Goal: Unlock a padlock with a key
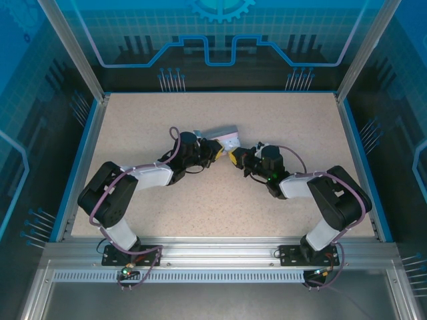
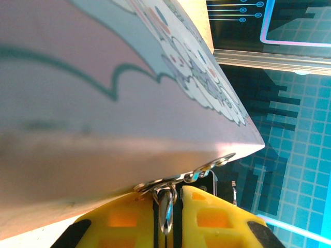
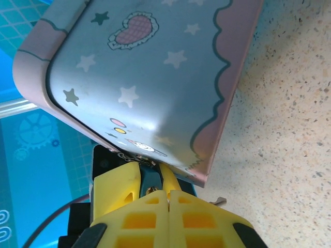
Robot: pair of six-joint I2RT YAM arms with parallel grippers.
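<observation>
A pale blue cartoon-printed tin (image 1: 225,135) sits mid-table, close up in both wrist views (image 2: 129,103) (image 3: 155,77). The padlock (image 2: 166,206) hangs from the tin's metal hasp (image 2: 207,168). My left gripper (image 1: 217,151) (image 2: 166,195) is shut on the padlock. In the right wrist view the padlock's bluish body (image 3: 152,173) sits between the left gripper's yellow fingers (image 3: 116,186), its brass keyhole facing my right gripper (image 3: 168,192) (image 1: 233,158). The right gripper is shut just in front of it. A small grey-brown metal bit (image 3: 219,201) pokes out beside its finger; I cannot tell if it is the key.
The speckled beige table (image 1: 267,200) has a blue rim (image 1: 87,160) and glass enclosure walls around it. An aluminium rail (image 1: 213,250) carries both arm bases at the near edge. Both arms reach inward and meet at the tin.
</observation>
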